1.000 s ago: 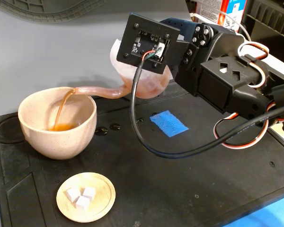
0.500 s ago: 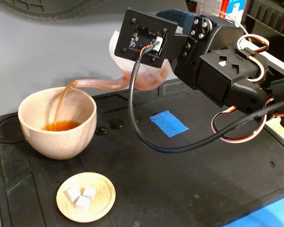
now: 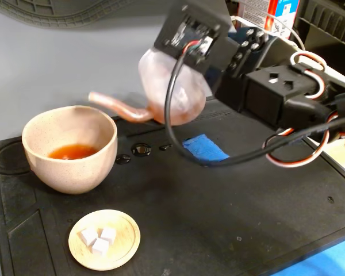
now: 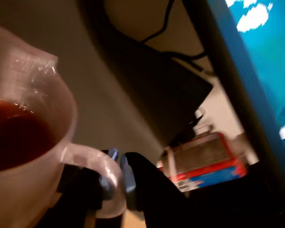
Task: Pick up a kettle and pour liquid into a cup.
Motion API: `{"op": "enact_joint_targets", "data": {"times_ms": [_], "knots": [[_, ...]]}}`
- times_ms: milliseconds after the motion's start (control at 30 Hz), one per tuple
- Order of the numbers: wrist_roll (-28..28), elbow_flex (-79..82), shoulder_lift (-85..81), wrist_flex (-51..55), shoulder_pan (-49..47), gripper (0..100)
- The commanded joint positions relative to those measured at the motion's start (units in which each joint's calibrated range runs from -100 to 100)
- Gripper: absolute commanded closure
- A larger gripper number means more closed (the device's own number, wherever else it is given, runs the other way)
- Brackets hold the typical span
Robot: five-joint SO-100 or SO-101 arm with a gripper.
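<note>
The kettle [image 3: 172, 86] is held in the air, tilted, its curved spout [image 3: 118, 106] pointing left toward the cup. The beige speckled cup [image 3: 69, 149] stands on the black mat at the left with reddish-brown liquid [image 3: 73, 152] in its bottom. The spout tip is just above and behind the cup's rim. No stream shows. In the wrist view the kettle [image 4: 23, 128] fills the left, with dark red liquid [image 4: 14, 133] inside. My gripper [image 4: 118, 175] is shut on the kettle's white loop handle [image 4: 102, 166], blue-tipped fingers [image 4: 129, 178] on either side.
A small wooden dish [image 3: 104, 238] with white cubes lies in front of the cup. A blue patch [image 3: 204, 148] lies on the black mat [image 3: 230, 201] under the arm. A red and white carton [image 3: 270, 14] stands at the back right.
</note>
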Motion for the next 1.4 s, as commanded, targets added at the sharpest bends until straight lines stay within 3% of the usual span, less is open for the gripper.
{"op": "enact_joint_targets", "data": {"times_ms": [0,133,500,567,833,1367], "knots": [[-6.1,-3.1,-5.2,0.1,2.0,99],[-10.7,-2.7,-4.8,0.8,3.8,99],[-11.1,8.9,-4.2,0.8,8.3,100],[-13.2,9.2,-2.9,0.1,8.3,100],[-12.3,8.2,10.0,-6.5,8.0,100],[-10.4,8.3,10.2,-6.5,7.6,99]]}}
